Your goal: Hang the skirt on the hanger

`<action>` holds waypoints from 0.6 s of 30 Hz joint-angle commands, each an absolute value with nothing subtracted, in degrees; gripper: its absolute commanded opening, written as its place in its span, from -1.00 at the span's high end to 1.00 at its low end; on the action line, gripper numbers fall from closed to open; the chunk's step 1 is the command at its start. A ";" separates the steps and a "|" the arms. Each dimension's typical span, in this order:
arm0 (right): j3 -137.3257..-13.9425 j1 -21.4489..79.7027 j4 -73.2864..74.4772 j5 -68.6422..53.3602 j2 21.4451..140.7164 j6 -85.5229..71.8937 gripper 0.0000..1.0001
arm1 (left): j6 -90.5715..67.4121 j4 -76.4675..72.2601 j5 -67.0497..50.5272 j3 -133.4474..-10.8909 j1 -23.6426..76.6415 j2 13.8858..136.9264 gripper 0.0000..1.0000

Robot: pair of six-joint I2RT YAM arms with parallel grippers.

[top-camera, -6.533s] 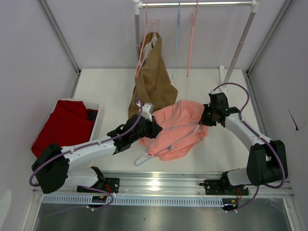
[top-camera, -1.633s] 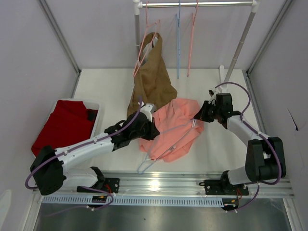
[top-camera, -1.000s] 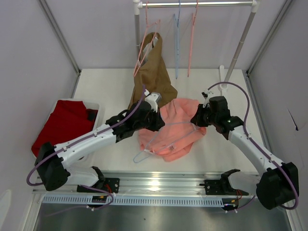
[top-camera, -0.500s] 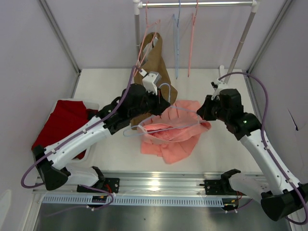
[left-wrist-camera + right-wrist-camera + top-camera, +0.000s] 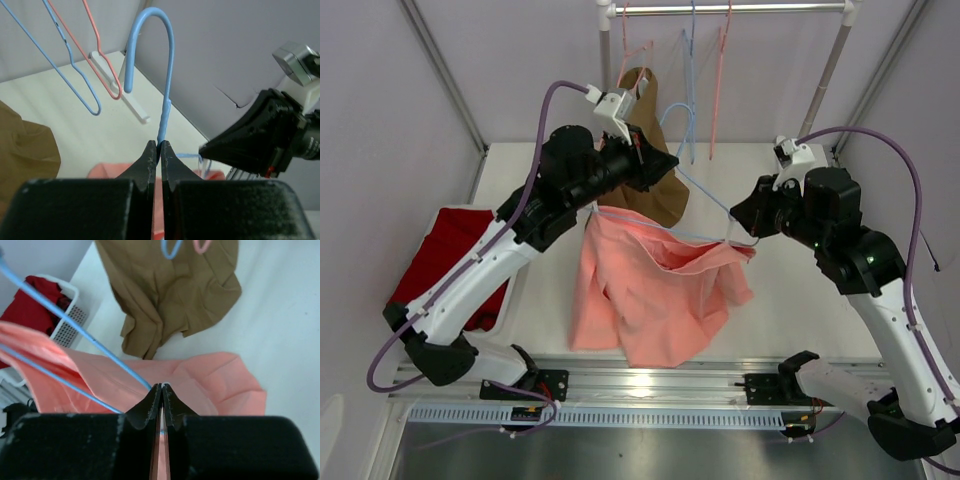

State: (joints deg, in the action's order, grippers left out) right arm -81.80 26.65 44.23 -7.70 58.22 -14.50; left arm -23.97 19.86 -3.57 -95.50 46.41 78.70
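The pale-blue hanger [image 5: 705, 200] is held up off the table, tilted, with its hook [image 5: 172, 60] pointing up toward the rail. My left gripper [image 5: 648, 165] is shut on its neck just below the hook, as the left wrist view shows [image 5: 159, 145]. My right gripper [image 5: 740, 222] is pinched on the hanger's lower right corner [image 5: 161, 386]. The salmon-pink skirt [image 5: 640, 290] hangs from the hanger's bar in loose folds, its hem over the table's near edge. In the right wrist view the skirt [image 5: 215, 385] lies under the blue wire [image 5: 75, 324].
The brown garment [image 5: 665, 195] hangs on a pink hanger from the rail [image 5: 740, 8], right behind my left gripper. A spare blue hanger [image 5: 692, 90] and a pink one [image 5: 718, 90] hang beside it. A white basket [image 5: 518, 272] with a dark red cloth [image 5: 435, 265] stands at the left.
Both arms have risen, lifting the hanger off the table. The skirt, which was lying bunched on the table, now hangs down from it. The left gripper moved up and back toward the rail.
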 commanded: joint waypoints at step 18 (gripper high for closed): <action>-93.35 30.32 45.71 -13.88 60.03 -10.29 0.14 | -33.57 2.03 -17.57 -88.51 44.12 79.46 1.00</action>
